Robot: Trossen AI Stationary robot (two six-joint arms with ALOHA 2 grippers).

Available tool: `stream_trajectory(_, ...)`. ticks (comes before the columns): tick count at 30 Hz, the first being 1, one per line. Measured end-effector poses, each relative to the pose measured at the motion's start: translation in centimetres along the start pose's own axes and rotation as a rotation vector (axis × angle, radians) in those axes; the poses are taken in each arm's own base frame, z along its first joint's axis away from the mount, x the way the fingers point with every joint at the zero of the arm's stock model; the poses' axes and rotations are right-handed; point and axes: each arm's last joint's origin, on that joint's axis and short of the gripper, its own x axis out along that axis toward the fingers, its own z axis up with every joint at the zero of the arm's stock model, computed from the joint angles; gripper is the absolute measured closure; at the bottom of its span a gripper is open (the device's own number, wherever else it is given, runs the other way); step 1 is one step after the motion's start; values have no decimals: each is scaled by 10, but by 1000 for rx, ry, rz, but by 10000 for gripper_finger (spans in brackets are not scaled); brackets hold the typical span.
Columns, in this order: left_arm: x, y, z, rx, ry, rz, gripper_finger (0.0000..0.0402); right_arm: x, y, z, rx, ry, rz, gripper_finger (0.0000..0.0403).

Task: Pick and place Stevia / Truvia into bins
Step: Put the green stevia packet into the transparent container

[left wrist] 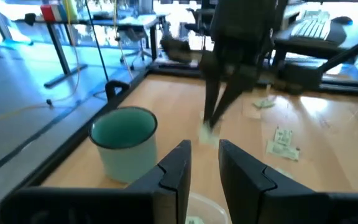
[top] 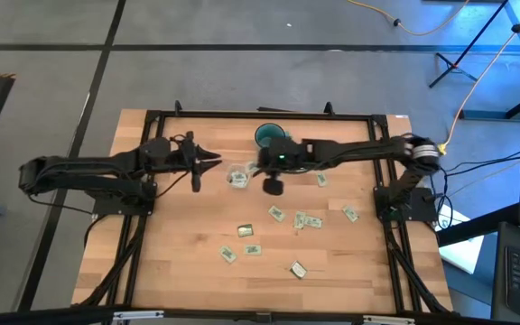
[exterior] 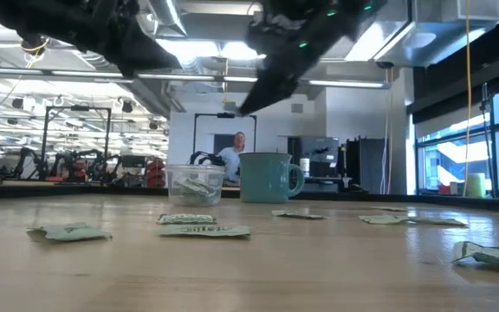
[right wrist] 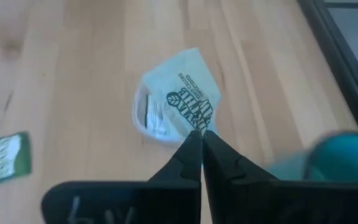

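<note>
A pale wooden table (top: pixel 179 262) stands on a grey floor; beyond it the low view shows an open workshop with ceiling lights and a seated person (exterior: pixel 235 154). The left gripper (top: pixel 211 162) hovers beside the clear tub (top: pixel 238 175), fingers slightly parted, holding nothing. The tub (exterior: pixel 195 184) contains a few packets. Just behind it stands a teal mug (top: pixel 268 135). The right gripper (right wrist: pixel 201 140) hangs above the table near the tub, its fingers pinched shut on a held packet (right wrist: pixel 179 102), whose green print is partly readable. More Stevia packets (top: pixel 298 220) lie scattered on the table towards the right.
</note>
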Motion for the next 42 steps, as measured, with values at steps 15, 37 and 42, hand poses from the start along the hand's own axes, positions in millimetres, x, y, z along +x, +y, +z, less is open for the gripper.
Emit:
stream_trajectory(15, -11, 0, 3, 5, -12, 0, 325, 89, 7, -1, -52, 128, 13, 399)
stream_trajectory(37, -12, -13, -5, 46, 64, -186, 325, 40, 14, 2, -15, 198, 26, 293)
stream_trajectory(42, -14, -25, -6, 74, 66, -263, 325, -10, 30, -20, 71, 183, 16, 293)
